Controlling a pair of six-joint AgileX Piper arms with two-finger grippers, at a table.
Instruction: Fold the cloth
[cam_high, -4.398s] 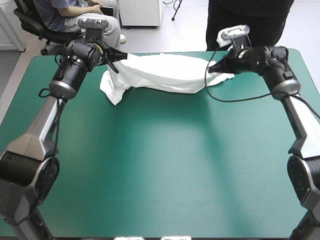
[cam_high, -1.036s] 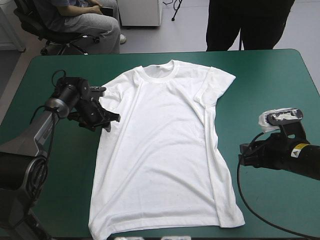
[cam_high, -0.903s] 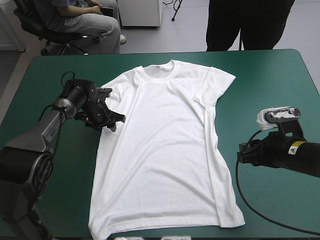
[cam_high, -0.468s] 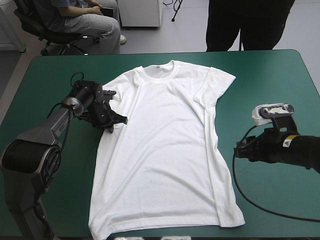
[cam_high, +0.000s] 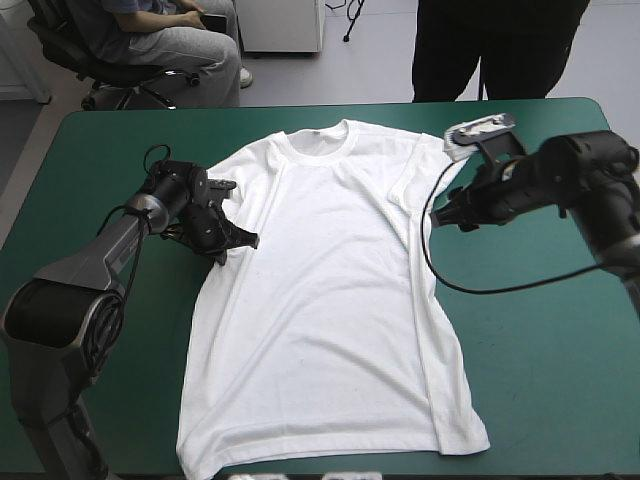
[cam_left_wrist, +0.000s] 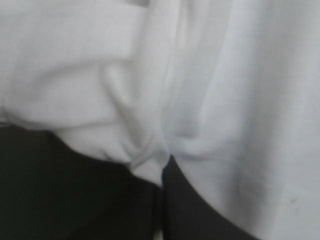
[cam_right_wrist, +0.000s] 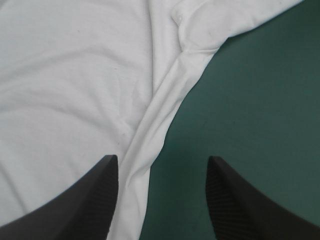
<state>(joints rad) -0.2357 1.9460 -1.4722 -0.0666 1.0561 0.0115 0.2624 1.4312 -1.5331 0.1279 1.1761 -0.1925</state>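
The T-shirt is lying spread flat on the teal-green cover, taking up the middle of the table. Its long axis is running from the far edge to the near edge. The collar is pointing at the far edge and the hem is reaching almost to the near one. The short sleeves are sticking out to either side.

My left gripper is sitting low at the shirt's edge on my left, just below that sleeve. I am pinching white cloth there. Only the left wrist view is showing this: my black fingers are meeting in one point with a puckered tuck of cloth caught at the tip. The high view is showing only the gripper at the shirt's edge, not the pinch itself.

My right gripper is hanging at the opposite side, just beside the other sleeve, with its fingers standing wide apart and gripping nothing. The right wrist view is showing a doubled fold along the shirt's side passing between them, with bare cover ahead of the outer finger. From above I cannot tell whether this gripper is touching the cloth.
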